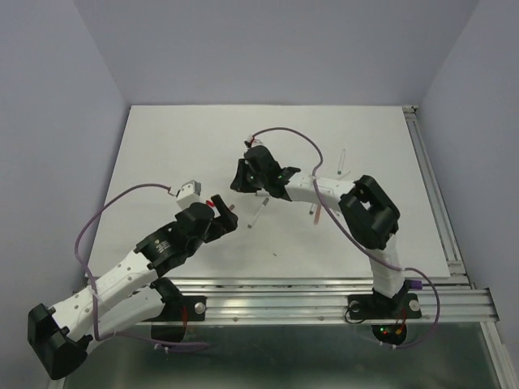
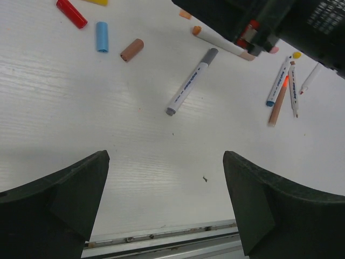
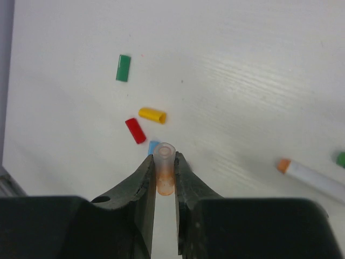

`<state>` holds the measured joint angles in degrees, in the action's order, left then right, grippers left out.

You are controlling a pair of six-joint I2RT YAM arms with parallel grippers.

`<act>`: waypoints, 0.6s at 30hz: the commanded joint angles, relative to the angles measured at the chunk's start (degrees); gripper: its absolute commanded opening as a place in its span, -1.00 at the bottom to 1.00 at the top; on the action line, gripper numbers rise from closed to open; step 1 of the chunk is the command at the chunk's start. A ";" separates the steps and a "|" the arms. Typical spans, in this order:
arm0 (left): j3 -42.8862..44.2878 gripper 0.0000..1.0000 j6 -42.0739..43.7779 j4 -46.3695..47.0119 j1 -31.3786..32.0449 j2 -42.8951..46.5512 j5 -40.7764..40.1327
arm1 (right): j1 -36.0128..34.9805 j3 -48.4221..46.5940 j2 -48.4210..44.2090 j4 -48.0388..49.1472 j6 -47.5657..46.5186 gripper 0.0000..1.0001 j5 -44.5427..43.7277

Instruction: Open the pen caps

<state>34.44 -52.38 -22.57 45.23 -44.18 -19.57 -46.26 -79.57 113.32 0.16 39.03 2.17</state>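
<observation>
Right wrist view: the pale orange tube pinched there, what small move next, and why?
Probably lower and release: the right gripper is shut on the pale orange plastic cap, no pen attached, near the loose yellow cap and red cap.

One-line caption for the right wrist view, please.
Right gripper shut on a pale orange cap; green cap, yellow cap and red cap lie on the table beyond.

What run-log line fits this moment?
left gripper open, empty | right gripper shut on pale orange cap | green cap, yellow cap, red cap loose

The white table [image 2: 81,108] carries scattered coloured pen caps [image 2: 102,36] and several marker pens [image 2: 191,82].
</observation>
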 commanded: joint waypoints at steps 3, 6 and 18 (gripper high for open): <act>-1.65 0.98 -1.23 -2.31 -0.41 4.37 -2.48 | -3.31 -18.15 10.68 -8.24 -6.50 -0.89 -1.82; -1.92 0.98 -0.53 -1.08 -0.41 5.42 -2.31 | -4.10 -21.76 13.86 -9.83 -6.68 -0.88 -5.69; -1.21 0.98 -0.09 -1.08 -0.41 5.07 -2.84 | -5.60 -24.93 17.03 -13.52 -6.95 -0.55 -8.77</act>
<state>33.32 -52.86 -23.90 45.19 -39.38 -20.49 -51.48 -100.82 130.58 -12.56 33.19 -4.19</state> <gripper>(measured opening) 0.986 0.204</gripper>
